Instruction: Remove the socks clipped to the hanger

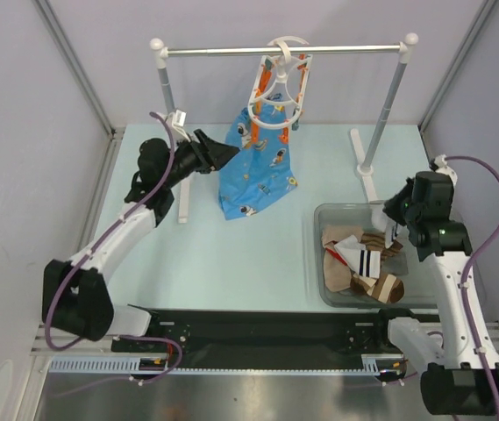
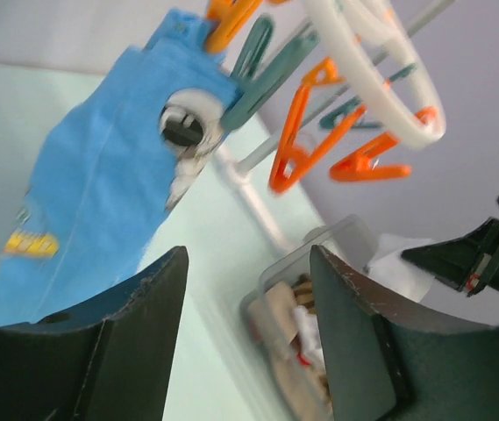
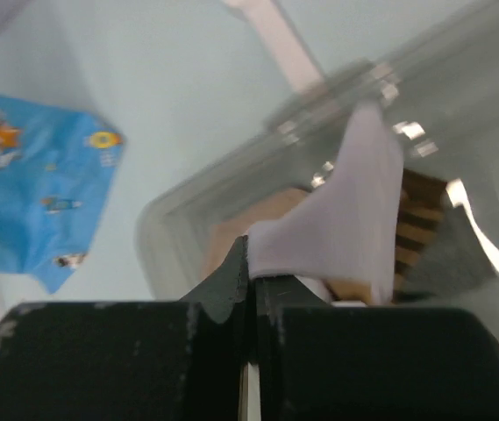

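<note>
The white oval hanger [image 1: 277, 92] hangs by its hook from the metal rail, with orange clips [image 2: 302, 140] dangling empty under its ring [image 2: 381, 70]. No sock shows on it; only a blue cartoon-print cloth [image 1: 258, 171] is clipped there. My left gripper [image 1: 223, 153] is open and empty just left of the cloth [image 2: 100, 193]. My right gripper [image 1: 388, 219] is shut on a white sock [image 3: 354, 202] above the clear bin's [image 1: 319, 254] far edge. Several socks [image 1: 363, 263], beige, striped brown and white with black bands, lie in the bin.
The silver rail [image 1: 231, 51] stands on white-capped posts [image 1: 163, 88] at the back, the right post [image 1: 389, 96] close behind the bin. Grey walls close in both sides. A black strip [image 1: 258, 329] runs along the near edge.
</note>
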Tool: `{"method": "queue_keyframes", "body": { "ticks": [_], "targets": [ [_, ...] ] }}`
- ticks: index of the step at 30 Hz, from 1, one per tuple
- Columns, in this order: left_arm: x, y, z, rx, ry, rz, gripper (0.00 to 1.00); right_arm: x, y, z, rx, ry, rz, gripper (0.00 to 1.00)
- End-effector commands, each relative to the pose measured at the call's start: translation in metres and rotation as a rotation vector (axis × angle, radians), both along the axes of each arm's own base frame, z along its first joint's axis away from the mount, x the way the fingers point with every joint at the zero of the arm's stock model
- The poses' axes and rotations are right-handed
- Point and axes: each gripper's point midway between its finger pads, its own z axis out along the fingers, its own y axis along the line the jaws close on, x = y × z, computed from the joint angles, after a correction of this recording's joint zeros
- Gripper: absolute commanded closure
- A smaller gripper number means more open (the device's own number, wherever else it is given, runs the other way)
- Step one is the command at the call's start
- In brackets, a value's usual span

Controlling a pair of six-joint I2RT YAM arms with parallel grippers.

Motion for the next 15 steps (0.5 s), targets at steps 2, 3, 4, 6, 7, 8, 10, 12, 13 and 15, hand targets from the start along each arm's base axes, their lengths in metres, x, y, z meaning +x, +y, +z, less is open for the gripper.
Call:
{"method": "queue_keyframes", "body": {
  "ticks": [2,3,4,6,7,8,10,12,13,15],
  "targets": [
    [-0.028,0.035,-0.033,0.205,0.083,0.114,0.36,-0.039,-0.05,-0.072,-0.019,0.226,-0.239,1.0],
    [-0.034,0.038,-0.036,0.239,0.076,0.112,0.35,-0.041,-0.054,-0.081,-0.014,0.249,-0.262,0.92],
    [-0.045,0.042,-0.049,0.279,0.13,0.103,0.35,-0.042,-0.055,-0.085,-0.005,0.262,-0.272,0.82],
    [-0.062,0.046,-0.041,0.317,0.096,0.075,0.34,-0.039,-0.055,-0.085,0.006,0.272,-0.27,0.65],
    [-0.07,0.047,-0.039,0.328,0.086,0.06,0.34,-0.039,-0.053,-0.081,0.013,0.268,-0.26,0.53],
    [-0.081,0.051,-0.034,0.351,0.068,0.05,0.32,-0.037,-0.052,-0.072,0.011,0.243,-0.247,0.44],
    [-0.093,0.054,-0.027,0.369,0.047,0.036,0.31,-0.029,-0.046,-0.042,0.02,0.164,-0.207,0.29],
    [-0.108,0.059,-0.017,0.379,0.024,0.036,0.29,-0.024,-0.033,-0.024,0.031,0.125,-0.136,0.2],
    [-0.113,0.06,-0.013,0.378,0.012,0.03,0.28,-0.02,-0.025,-0.002,0.037,0.079,-0.098,0.08],
    [-0.124,0.06,-0.006,0.371,-0.005,0.018,0.24,-0.017,0.009,0.017,0.028,0.033,0.037,0.0]
  ]
}}
